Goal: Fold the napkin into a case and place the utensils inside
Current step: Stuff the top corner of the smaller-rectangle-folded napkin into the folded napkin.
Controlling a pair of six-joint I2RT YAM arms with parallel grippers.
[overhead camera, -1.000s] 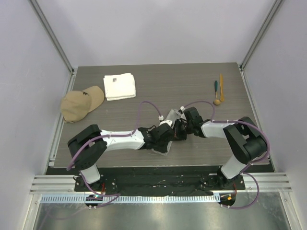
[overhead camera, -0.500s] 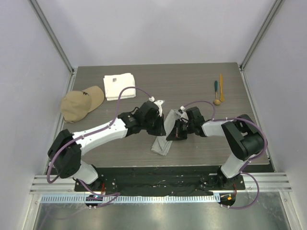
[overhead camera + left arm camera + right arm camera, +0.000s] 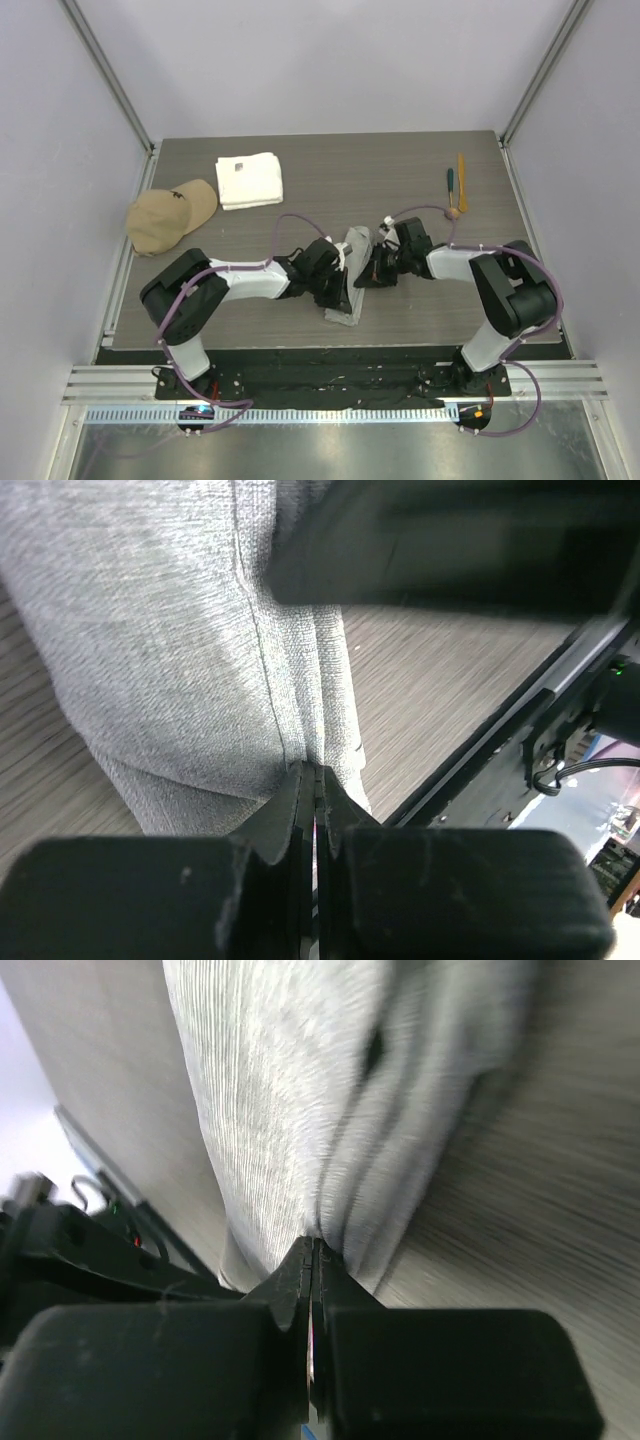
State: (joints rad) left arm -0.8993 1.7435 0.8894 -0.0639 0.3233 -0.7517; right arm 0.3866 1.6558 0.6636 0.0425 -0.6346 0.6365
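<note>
Centre of the overhead frame: the thin light-grey cloth napkin (image 3: 356,243) lies folded into a narrow strip on the dark wood-grain table (image 3: 400,170). The left tool (image 3: 316,780) is clamped tight on a crease, the right tool (image 3: 312,1255) is pinched shut on another fold, and the two slim utensils (image 3: 450,187) lie upper right.

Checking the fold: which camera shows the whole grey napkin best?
Top external: the napkin appears as one long narrow strip, only partly hidden. Both wrist views show just close-up cloth, pinched at a fold by the left hand and right hand.
</note>
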